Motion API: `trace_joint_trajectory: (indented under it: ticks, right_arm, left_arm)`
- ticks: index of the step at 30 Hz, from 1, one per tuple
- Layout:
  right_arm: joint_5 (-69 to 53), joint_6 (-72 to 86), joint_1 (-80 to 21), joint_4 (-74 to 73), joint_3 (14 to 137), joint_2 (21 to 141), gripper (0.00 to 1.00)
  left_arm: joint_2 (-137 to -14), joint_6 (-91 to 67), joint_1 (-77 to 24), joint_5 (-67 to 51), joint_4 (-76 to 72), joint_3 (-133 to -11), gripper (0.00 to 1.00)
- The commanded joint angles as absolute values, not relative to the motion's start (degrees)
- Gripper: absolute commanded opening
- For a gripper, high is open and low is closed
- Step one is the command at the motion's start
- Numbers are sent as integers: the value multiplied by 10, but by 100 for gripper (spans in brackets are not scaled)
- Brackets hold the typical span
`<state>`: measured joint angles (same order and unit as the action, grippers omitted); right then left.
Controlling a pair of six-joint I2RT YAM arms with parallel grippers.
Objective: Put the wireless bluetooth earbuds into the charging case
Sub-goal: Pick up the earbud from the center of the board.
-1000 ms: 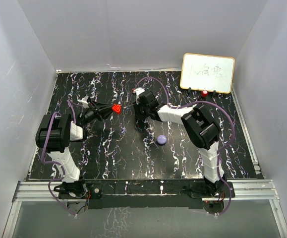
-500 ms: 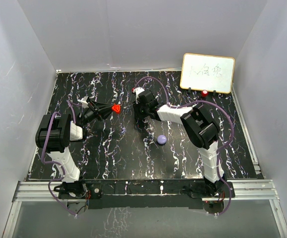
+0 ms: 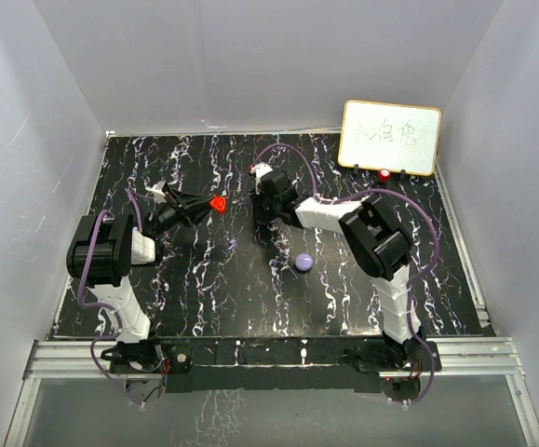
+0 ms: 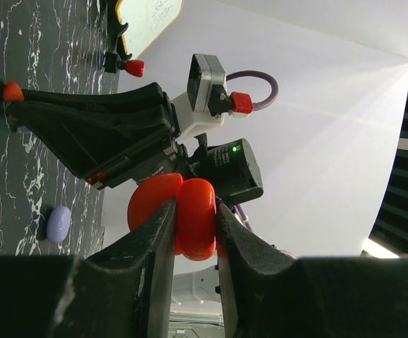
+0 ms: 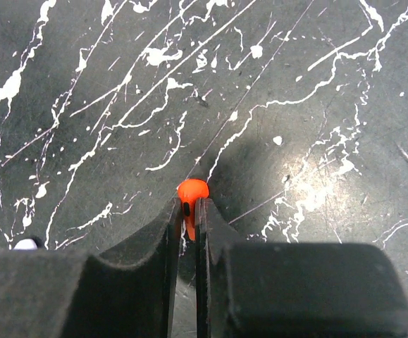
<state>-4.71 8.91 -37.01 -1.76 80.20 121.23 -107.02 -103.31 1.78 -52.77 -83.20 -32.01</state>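
The left tool [image 4: 193,211] pinches the open red charging case [image 4: 182,215] above the desk [image 3: 204,289]. At its 3 o'clock, the right tool [image 5: 188,211] pinches a red earbud [image 5: 192,189] down at the desk. A purple round case [image 3: 303,263] lies at the right tool's 5 o'clock.

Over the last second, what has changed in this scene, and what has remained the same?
The right gripper closed the last bit and now pinches the red earbud between its fingers. Nothing else visibly moved: the left gripper stays shut on the red charging case, both arms keep their poses, and the purple case lies where it was.
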Motion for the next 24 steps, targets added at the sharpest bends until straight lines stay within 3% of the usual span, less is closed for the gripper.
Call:
trace_joint_trajectory:
  ticks: [1, 6, 15, 24]
  right_arm:
    - [-55, 104, -352, 100, 733, 1152, 0]
    - [-137, 128, -322, 300, 624, 1062, 0]
    - [-211, 128, -305, 444, 569, 977, 0]
    - [-288, 198, -283, 659, 519, 975, 0]
  left_arm:
    - [-1034, -1037, 22, -536, -1023, -321, 0]
    - [-1030, -1044, 21, -526, -1022, -326, 0]
    - [-1023, -1047, -2, -498, -996, -344, 0]
    - [-1050, -1086, -41, -474, -1014, -390, 0]
